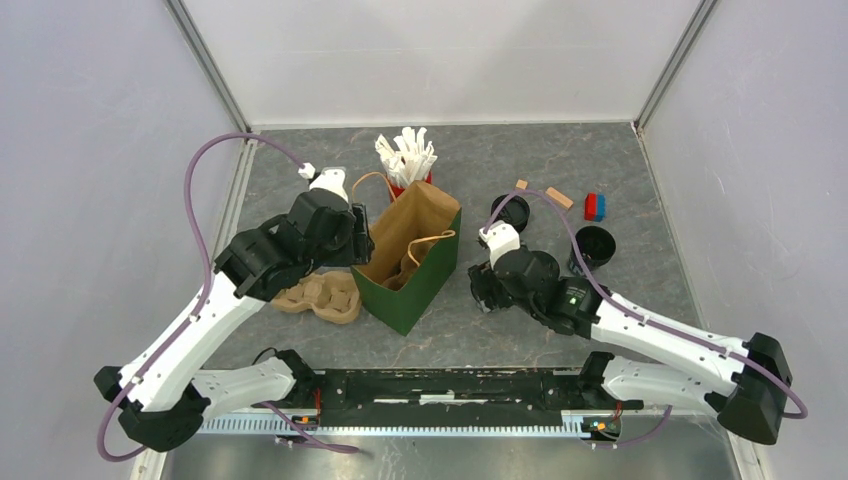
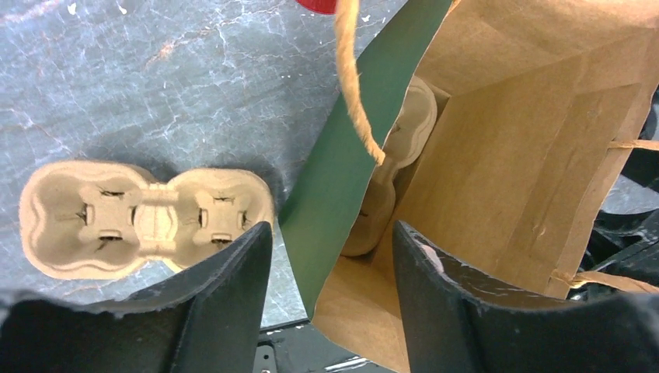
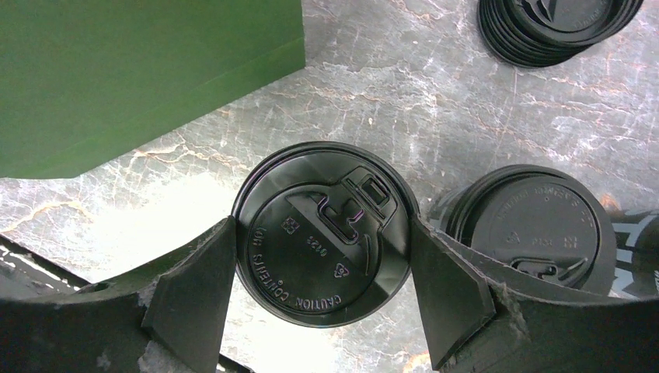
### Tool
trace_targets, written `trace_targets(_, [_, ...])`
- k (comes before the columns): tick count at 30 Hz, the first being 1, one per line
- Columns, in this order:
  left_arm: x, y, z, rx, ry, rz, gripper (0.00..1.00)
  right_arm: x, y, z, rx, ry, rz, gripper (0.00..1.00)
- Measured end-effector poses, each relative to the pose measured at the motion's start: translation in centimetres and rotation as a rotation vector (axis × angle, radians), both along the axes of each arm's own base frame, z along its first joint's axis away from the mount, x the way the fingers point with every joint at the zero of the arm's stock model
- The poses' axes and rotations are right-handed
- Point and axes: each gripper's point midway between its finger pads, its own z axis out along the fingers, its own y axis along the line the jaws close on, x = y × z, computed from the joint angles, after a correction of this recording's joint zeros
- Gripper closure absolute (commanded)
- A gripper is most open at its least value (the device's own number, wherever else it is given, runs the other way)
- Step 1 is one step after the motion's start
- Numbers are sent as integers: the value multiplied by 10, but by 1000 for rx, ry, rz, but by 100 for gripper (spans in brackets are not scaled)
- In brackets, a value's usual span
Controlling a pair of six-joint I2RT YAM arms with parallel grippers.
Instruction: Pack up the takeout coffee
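– In the middle of the right wrist view is your coffee cup (image 3: 322,203), its black lid (image 3: 311,260) on. It is held between your right claw's fingers, near the green bag (image 3: 148,78) that fills the upper left.

– And my right claw (image 3: 322,225)?

– Spread wide, with one finger at each side of the lid's rim. They hold the cup between them.

– How should I hold it?

– Gently, I'd say. A paper cup is light and thin-walled and will likely buckle under a hard squeeze. The plastic lid looks smooth enough to slip. I'd hold the wall just under the rim, where the lid stiffens it, and keep the cup upright. I can't see whether it is full.

– The left claw (image 2: 332,229)?

– Open and holding nothing. At the lower middle of the left wrist view it sits astride the bag's green wall, one finger outside and one inside. A cardboard carrier (image 2: 396,155) already lies in the bag, and a second carrier (image 2: 144,214) lies on the table at left.

– Anything to mind?

– Another black lid (image 3: 536,225) sits just right of your cup, and a stack of lids (image 3: 556,23) is at upper right. The bag's rope handle (image 2: 353,85) hangs by its mouth.
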Motion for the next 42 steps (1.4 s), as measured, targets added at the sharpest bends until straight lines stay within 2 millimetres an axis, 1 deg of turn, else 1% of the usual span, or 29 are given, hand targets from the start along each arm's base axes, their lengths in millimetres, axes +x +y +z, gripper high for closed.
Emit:
trace_targets(3, [3, -3, 0, 18, -10, -27, 57, -1, -5, 1, -7, 0, -10, 22])
trace_targets(7, [4, -12, 2, 15, -23, -97, 73, 0, -8, 10, -6, -10, -26, 22])
trace_targets(11, [2, -27, 8, -18, -39, -188, 88, 3, -9, 29, 20, -40, -50, 22])
trace_targets(13, [0, -35, 11, -37, -45, -244, 92, 5, -10, 40, 32, -54, -63, 22])
trace_targets(16, [-6, -48, 15, -71, -47, -330, 96, 10, -11, 63, 56, -87, -88, 22])
trace_targets(20, [-16, -66, 20, -129, -48, -448, 98, 18, -18, 103, 93, -151, -145, 22])
trace_targets(23, [-24, -78, 23, -169, -47, -528, 98, 21, -30, 130, 116, -205, -197, 22])
trace_targets(26, [-32, -89, 25, -216, -38, -598, 98, 23, -44, 149, 132, -251, -247, 22])
trace_targets(30, [-44, -102, 26, -278, -17, -685, 98, 23, -58, 170, 145, -298, -295, 22])
trace_targets(35, [-57, -112, 27, -328, 23, -768, 98, 24, -70, 193, 154, -342, -333, 22])
trace_targets(37, [-61, -115, 27, -341, 39, -790, 98, 24, -73, 199, 155, -354, -338, 22])
trace_targets(42, [-66, -119, 26, -363, 59, -825, 98, 24, -79, 205, 143, -376, -342, 22])
